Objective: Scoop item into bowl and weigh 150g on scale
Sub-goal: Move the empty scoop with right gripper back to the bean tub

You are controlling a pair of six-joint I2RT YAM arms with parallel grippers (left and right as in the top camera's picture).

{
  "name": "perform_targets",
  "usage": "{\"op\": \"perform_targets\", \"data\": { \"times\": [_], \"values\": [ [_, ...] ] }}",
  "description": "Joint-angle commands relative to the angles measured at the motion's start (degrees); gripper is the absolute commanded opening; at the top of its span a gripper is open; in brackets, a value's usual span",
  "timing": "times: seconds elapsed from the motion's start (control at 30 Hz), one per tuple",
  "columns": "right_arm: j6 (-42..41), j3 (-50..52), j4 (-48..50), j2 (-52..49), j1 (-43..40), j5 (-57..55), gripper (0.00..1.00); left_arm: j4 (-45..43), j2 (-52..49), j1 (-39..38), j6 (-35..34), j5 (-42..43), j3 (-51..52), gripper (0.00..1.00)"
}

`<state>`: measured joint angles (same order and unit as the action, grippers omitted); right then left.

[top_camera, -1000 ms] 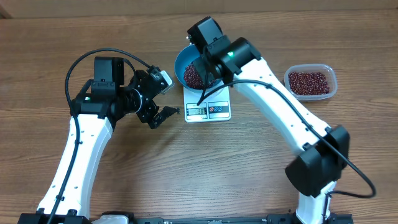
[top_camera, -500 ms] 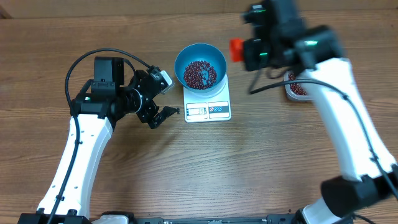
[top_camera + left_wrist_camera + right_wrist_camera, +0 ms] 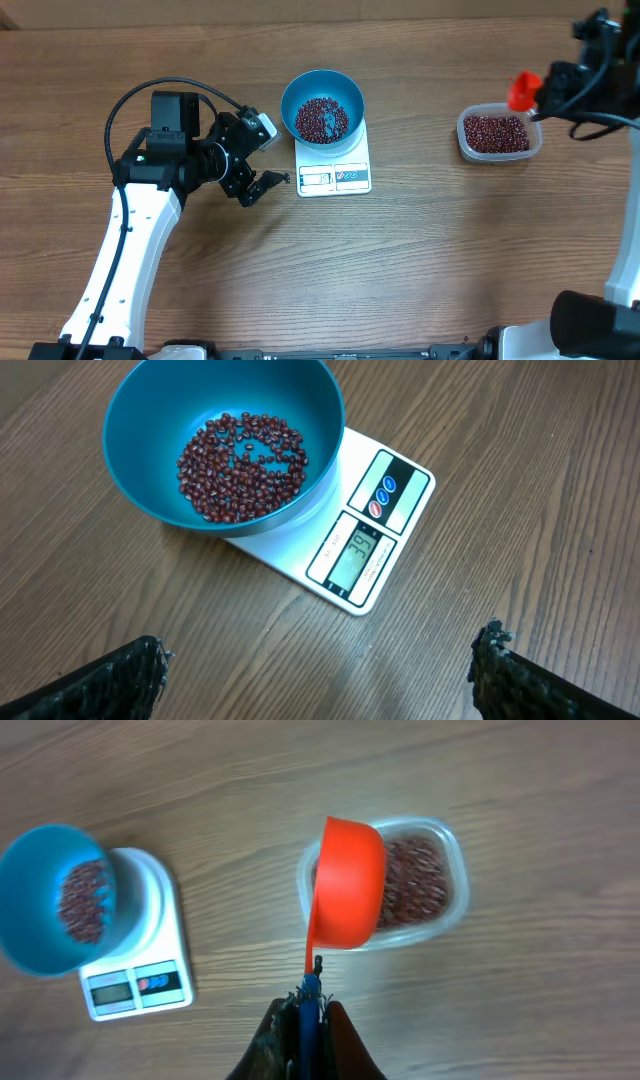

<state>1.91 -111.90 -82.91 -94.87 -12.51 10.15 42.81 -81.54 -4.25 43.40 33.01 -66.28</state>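
Scoop (image 3: 347,880) interior hidden, maybe empty; right hand (image 3: 308,1020) clamped on its handle, cup pointing away. Left hand (image 3: 315,660) agape, empty.

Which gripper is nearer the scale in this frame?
Left. The left gripper hangs open just beside the scale, on the side away from the clear tub. The right gripper, shut on the red scoop, is over by that tub, well off.

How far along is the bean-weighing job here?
Done: some beans lie in the blue bowl on the scale. In hand: the right gripper, jaws shut, holds the red scoop above the clear tub of beans. Left: more scoops likely; the bowl looks only thinly filled.
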Motion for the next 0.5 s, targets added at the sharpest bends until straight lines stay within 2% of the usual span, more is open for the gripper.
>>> {"op": "perform_targets", "data": {
  "times": [0.0, 0.47],
  "values": [
    [1.44, 4.0, 0.76, 0.46, -1.97, 0.85, 0.04, 0.02, 0.26, 0.11, -0.81, 1.07, 0.37, 1.0],
    [2.95, 22.27, 17.75, -0.79, -3.48, -0.02, 0.04, 0.02, 0.26, 0.11, -0.81, 1.07, 0.37, 1.0]
  ]
}}
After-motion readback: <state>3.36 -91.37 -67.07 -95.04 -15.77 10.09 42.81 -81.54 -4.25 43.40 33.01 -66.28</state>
